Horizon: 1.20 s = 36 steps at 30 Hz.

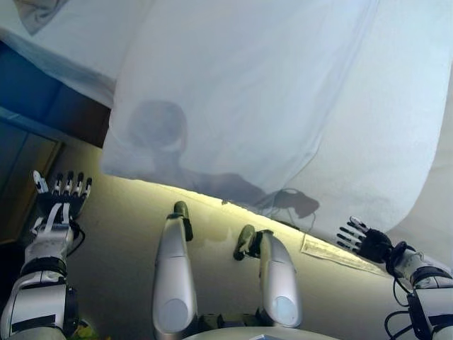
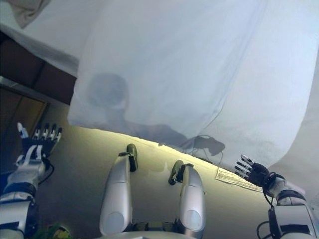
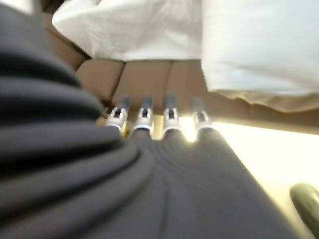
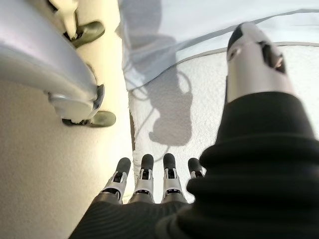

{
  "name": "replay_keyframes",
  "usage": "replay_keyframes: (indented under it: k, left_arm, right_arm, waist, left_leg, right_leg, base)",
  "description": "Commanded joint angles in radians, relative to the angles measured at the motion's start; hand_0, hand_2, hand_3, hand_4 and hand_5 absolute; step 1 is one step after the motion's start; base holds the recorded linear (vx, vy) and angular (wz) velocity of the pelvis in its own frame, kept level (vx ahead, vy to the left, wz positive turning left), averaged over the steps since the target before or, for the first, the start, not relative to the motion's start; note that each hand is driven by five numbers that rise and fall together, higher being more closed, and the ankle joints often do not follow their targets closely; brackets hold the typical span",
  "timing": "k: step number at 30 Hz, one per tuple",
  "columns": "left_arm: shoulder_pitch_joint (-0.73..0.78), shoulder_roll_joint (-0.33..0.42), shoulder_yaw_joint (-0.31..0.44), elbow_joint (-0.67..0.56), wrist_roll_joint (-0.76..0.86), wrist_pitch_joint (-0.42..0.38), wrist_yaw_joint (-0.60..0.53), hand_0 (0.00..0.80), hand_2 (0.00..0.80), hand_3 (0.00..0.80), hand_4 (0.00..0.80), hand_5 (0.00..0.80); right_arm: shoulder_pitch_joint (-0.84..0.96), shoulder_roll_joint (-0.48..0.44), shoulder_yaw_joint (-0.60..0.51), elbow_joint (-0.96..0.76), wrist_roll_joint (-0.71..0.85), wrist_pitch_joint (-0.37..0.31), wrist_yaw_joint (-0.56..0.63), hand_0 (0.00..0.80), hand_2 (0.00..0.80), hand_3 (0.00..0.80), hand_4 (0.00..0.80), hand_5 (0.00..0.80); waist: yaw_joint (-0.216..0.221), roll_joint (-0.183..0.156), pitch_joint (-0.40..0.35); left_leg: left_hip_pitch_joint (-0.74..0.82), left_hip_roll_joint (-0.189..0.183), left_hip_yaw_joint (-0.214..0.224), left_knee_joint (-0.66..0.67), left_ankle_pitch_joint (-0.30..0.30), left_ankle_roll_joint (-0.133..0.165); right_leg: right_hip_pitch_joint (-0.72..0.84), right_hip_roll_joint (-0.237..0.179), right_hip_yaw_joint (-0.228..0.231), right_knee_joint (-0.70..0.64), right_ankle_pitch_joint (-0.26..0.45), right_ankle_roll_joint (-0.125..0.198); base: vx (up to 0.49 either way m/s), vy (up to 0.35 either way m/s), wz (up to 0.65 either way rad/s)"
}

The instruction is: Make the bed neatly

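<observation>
A smooth white cover [image 1: 269, 92] lies over the bed, its lower edge hanging above the pale floor. A textured white blanket [image 1: 396, 142] lies under it on the right and shows in the right wrist view [image 4: 199, 99]. My left hand [image 1: 60, 198] is open with straight fingers, held low at the far left, apart from the bedding. My right hand [image 1: 364, 241] is open at the lower right, just below the blanket's edge and holding nothing. Its fingers [image 4: 144, 172] point at the blanket.
Grey-beige cloth [image 1: 35, 14] lies at the bed's far left. Brown panels [image 1: 28, 163] stand left of the bed, also in the left wrist view [image 3: 144, 74]. The blanket's lit lower edge hangs by my right hand.
</observation>
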Motion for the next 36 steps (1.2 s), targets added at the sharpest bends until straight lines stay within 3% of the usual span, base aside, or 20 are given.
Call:
replay_keyframes:
  k: [1, 4, 8, 15, 18, 24, 30, 36]
  left_arm:
    - [0.042, -0.042, 0.007, 0.07, 0.122, -0.013, -0.031, 0.0, 0.0, 0.0, 0.0, 0.0]
    - [0.091, -0.084, -0.003, 0.095, 0.232, -0.028, -0.053, 0.0, 0.0, 0.0, 0.0, 0.0]
    - [0.176, -0.136, -0.038, 0.117, 0.526, -0.13, 0.013, 0.0, 0.0, 0.0, 0.0, 0.0]
    - [0.29, -0.178, -0.088, 0.179, 0.934, -0.195, 0.164, 0.0, 0.0, 0.0, 0.0, 0.0]
    - [0.316, -0.215, -0.134, 0.202, 1.085, -0.213, 0.238, 0.0, 0.0, 0.0, 0.0, 0.0]
    - [0.328, -0.306, -0.194, 0.237, 1.113, -0.19, 0.254, 0.0, 0.0, 0.0, 0.0, 0.0]
    - [0.317, -0.406, -0.292, 0.245, 1.191, -0.178, 0.186, 0.0, 0.0, 0.0, 0.0, 0.0]
    - [0.303, -0.41, -0.375, 0.203, 1.181, -0.167, 0.158, 0.0, 0.0, 0.0, 0.0, 0.0]
  right_arm:
    - [0.045, 0.031, -0.035, 0.052, 0.021, -0.053, -0.007, 0.0, 0.0, 0.0, 0.0, 0.0]
    - [0.083, 0.077, -0.053, 0.032, 0.063, -0.146, -0.028, 0.0, 0.0, 0.0, 0.0, 0.0]
    - [0.153, 0.125, -0.094, -0.015, 0.088, -0.244, -0.041, 0.0, 0.0, 0.0, 0.0, 0.0]
    - [0.265, 0.193, -0.139, -0.017, 0.092, -0.252, -0.078, 0.0, 0.0, 0.0, 0.0, 0.0]
    - [0.291, 0.244, -0.156, 0.009, 0.192, -0.282, -0.138, 0.0, 0.0, 0.0, 0.0, 0.0]
    - [0.334, 0.382, -0.193, 0.05, 0.365, -0.354, -0.283, 0.0, 0.0, 0.0, 0.0, 0.0]
    - [0.328, 0.46, -0.152, 0.117, 0.32, -0.347, -0.367, 0.0, 0.0, 0.0, 0.0, 0.0]
    - [0.308, 0.46, -0.078, 0.099, 0.277, -0.345, -0.35, 0.0, 0.0, 0.0, 0.0, 0.0]
  waist:
    - [0.008, 0.011, -0.091]
    - [0.004, 0.019, -0.132]
    - [-0.004, 0.036, -0.205]
    - [-0.025, 0.06, -0.339]
    - [-0.035, 0.069, -0.375]
    - [-0.06, 0.085, -0.41]
    - [-0.076, 0.095, -0.425]
    - [-0.082, 0.105, -0.434]
  left_leg:
    - [0.179, 0.006, 0.004, -0.109, -0.066, -0.061]
    - [0.278, -0.011, 0.029, -0.215, -0.027, -0.062]
    - [0.418, -0.041, 0.052, -0.375, 0.025, -0.064]
    - [0.612, -0.059, 0.083, -0.583, 0.082, -0.07]
    - [0.663, -0.061, 0.096, -0.651, 0.101, -0.074]
    - [0.716, -0.062, 0.111, -0.714, 0.105, -0.071]
    - [0.758, -0.057, 0.133, -0.709, 0.091, -0.06]
    - [0.781, -0.053, 0.134, -0.709, 0.088, -0.058]
  right_leg:
    - [0.01, -0.042, 0.004, -0.226, 0.241, 0.072]
    - [0.101, -0.036, -0.015, -0.314, 0.259, 0.079]
    - [0.249, 0.004, -0.037, -0.461, 0.28, 0.083]
    - [0.446, 0.053, -0.046, -0.662, 0.324, 0.077]
    - [0.494, 0.066, -0.048, -0.736, 0.353, 0.079]
    - [0.535, 0.086, -0.046, -0.78, 0.36, 0.076]
    - [0.564, 0.092, -0.037, -0.774, 0.35, 0.062]
    - [0.585, 0.096, -0.028, -0.774, 0.342, 0.059]
  base:
    - [-0.033, -0.107, -0.01]
    - [0.059, -0.094, 0.01]
    - [0.116, -0.088, 0.04]
    - [0.194, -0.066, -0.06]
    - [0.134, -0.044, 0.02]
    - [0.082, -0.026, -0.1]
    - [0.093, -0.016, -0.12]
    - [0.064, 0.011, -0.15]
